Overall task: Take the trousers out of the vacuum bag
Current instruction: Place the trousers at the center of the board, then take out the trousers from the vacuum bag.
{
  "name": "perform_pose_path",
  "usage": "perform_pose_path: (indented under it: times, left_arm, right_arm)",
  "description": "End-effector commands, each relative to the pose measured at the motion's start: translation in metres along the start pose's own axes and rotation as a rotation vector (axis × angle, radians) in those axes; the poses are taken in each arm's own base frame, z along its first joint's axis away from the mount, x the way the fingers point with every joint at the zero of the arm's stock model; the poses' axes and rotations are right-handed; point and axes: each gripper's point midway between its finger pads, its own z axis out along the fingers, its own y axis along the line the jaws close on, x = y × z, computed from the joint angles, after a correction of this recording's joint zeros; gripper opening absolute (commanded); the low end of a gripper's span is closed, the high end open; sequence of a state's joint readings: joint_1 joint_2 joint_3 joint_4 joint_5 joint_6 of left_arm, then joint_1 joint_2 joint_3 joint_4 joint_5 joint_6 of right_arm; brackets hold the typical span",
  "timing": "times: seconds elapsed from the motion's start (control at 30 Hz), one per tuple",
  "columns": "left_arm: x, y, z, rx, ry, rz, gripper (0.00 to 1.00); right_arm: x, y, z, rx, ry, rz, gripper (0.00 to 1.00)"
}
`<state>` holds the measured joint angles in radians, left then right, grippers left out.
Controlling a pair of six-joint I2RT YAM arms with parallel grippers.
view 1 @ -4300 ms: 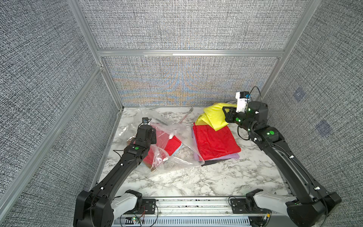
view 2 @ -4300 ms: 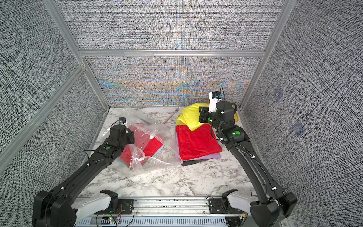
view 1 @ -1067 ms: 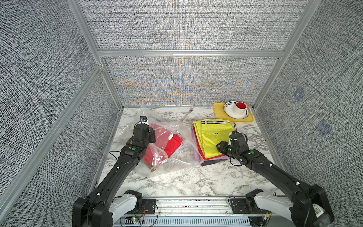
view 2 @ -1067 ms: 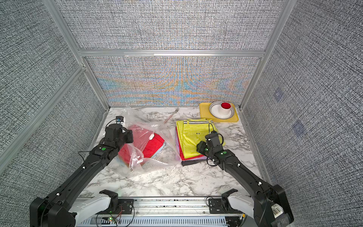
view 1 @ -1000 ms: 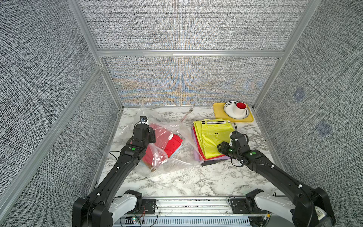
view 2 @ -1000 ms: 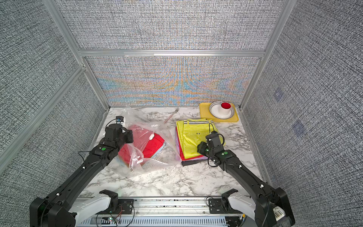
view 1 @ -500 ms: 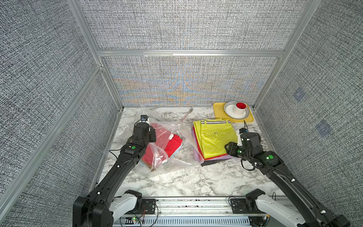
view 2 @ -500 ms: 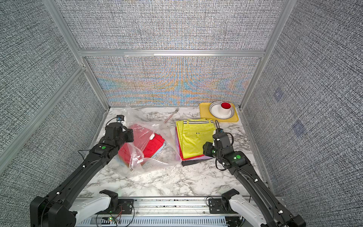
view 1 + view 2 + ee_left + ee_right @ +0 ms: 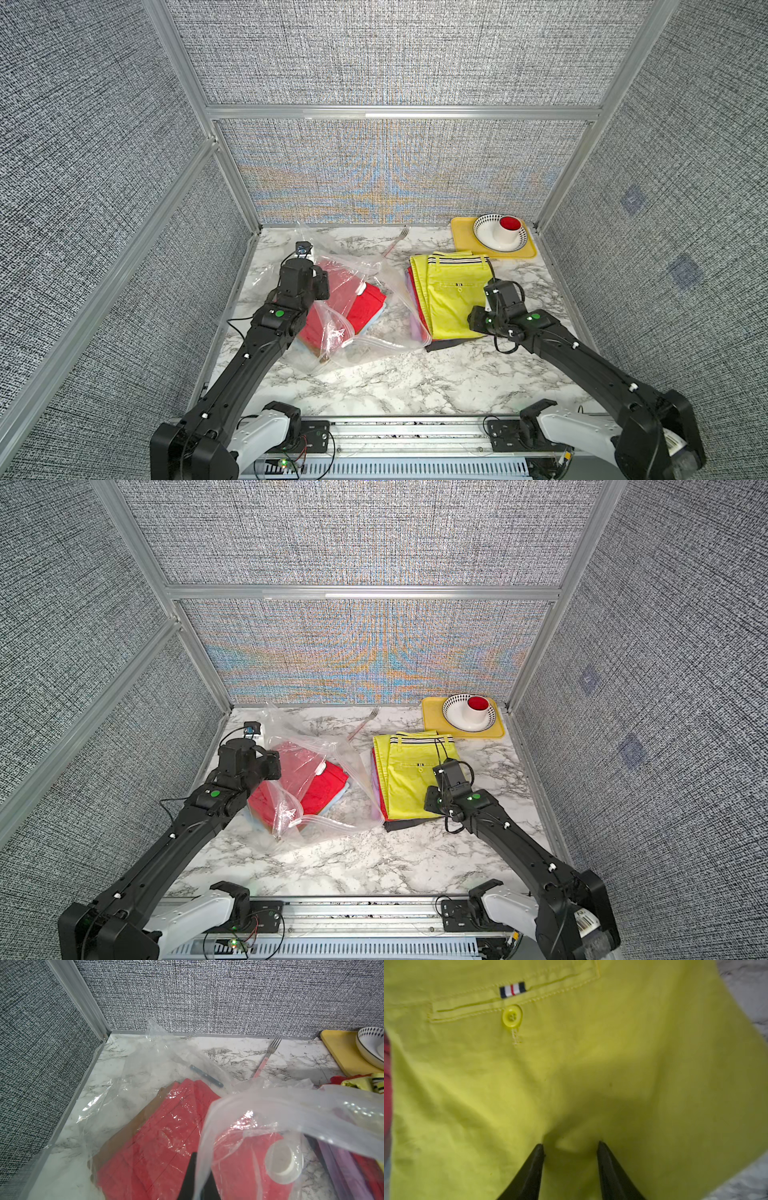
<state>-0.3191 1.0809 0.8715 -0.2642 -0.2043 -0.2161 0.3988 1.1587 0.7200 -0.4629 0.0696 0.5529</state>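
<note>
in both top views the marble desk [image 9: 415, 386] carries a yellow tray [image 9: 461, 240] in its far right corner, with a patterned bowl [image 9: 484, 233] and a red-lined cup [image 9: 477, 707] on it. a fork [image 9: 397, 246] lies by the back wall, its handle end under the film of the vacuum bag [image 9: 395, 320]. the bag sprawls crinkled over the left half of the desk, with folded red-orange trousers [image 9: 368, 303] inside it over a light blue pair [image 9: 372, 326]. just right of the bag, touching its edge, is a pile outside it: yellow trousers [image 9: 449, 291] on top, a striped waistband at the far end, a dark grey pair [image 9: 451, 344] at the bottom. the left gripper [image 9: 322, 286] sits at the bag's left side, and the right gripper [image 9: 477, 323] hangs over the near right corner of the yellow trousers. in the left wrist view the jaws are pressed together, pinching the bag's film, which loops up in front of the lens. the white round valve [image 9: 283, 1164] sits on that film, and a knife [image 9: 205, 1076] shows through the plastic. a lilac pair [image 9: 342, 1164] peeks out beside the bag. in the right wrist view the jaws stand spread just above the yellow cloth, a small wrinkle between the tips. a buttoned pocket with a striped tab lies beyond them, and a red pair [image 9: 387, 1088] shows at the edge.
</note>
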Motion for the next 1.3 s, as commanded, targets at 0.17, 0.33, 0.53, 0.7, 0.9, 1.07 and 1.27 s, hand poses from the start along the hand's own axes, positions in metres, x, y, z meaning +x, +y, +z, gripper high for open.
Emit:
perform_pose_path:
  times: [0.17, 0.33, 0.53, 0.7, 0.9, 1.07, 1.27]
  left_arm:
    - [-0.002, -0.002, 0.004, 0.002, 0.004, 0.008, 0.00]
    - [-0.003, -0.001, 0.000, 0.003, -0.001, 0.011, 0.00]
    - [-0.006, -0.015, -0.002, 0.082, -0.004, 0.026, 0.00]
    - [-0.012, -0.042, -0.003, 0.231, 0.006, 0.090, 0.00]
    - [-0.021, -0.056, 0.000, 0.293, 0.024, 0.106, 0.00]
    - [-0.036, -0.079, -0.008, 0.410, 0.011, 0.113, 0.00]
    - [-0.050, -0.099, -0.011, 0.468, 0.019, 0.148, 0.00]
  right_arm:
    - [0.002, 0.033, 0.023, -0.170, 0.024, 0.023, 0.47]
    - [-0.015, 0.051, 0.010, -0.196, -0.014, -0.022, 0.47]
    - [-0.054, 0.070, -0.038, -0.221, -0.151, -0.081, 0.49]
    - [-0.067, 0.089, -0.070, -0.304, -0.209, -0.131, 0.50]
    - [-0.062, 0.158, -0.127, -0.541, -0.292, -0.300, 0.53]
    - [-0.035, 0.214, -0.153, -0.691, -0.302, -0.433, 0.54]
    - [0.010, 0.264, -0.134, -0.751, -0.218, -0.561, 0.54]
